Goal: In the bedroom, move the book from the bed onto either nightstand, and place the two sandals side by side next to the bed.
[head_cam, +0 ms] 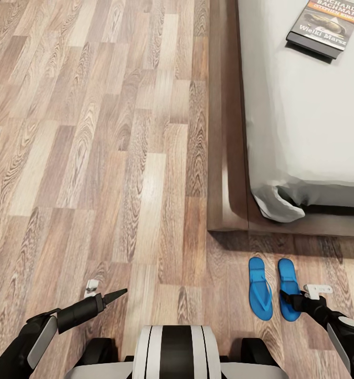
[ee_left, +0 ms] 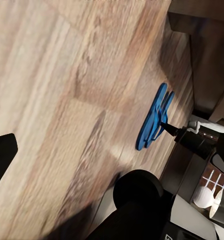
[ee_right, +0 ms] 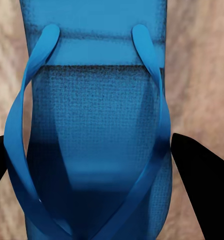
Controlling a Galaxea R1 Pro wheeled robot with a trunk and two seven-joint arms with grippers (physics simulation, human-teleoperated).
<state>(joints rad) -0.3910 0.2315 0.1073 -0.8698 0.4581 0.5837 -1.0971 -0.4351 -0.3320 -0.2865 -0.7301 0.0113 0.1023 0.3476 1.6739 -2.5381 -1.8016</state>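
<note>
Head view: sandals [head_cam: 274, 288] parallel, lengthwise toward bed [head_cam: 303, 131] — right gripper [head_cam: 291, 301] spread above one.

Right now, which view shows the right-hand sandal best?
The right wrist view: the sandal shows close up, straps clear, between the open right gripper fingers. The head view shows it whole beside its mate; the left wrist view shows both edge-on, overlapping.

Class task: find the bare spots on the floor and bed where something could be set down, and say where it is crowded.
Free: the wide plank floor left of the bed frame, and the grey mattress below the book. Crowded: the strip at the bed's foot, where the two sandals lie side by side with the right end effector over one.
</note>
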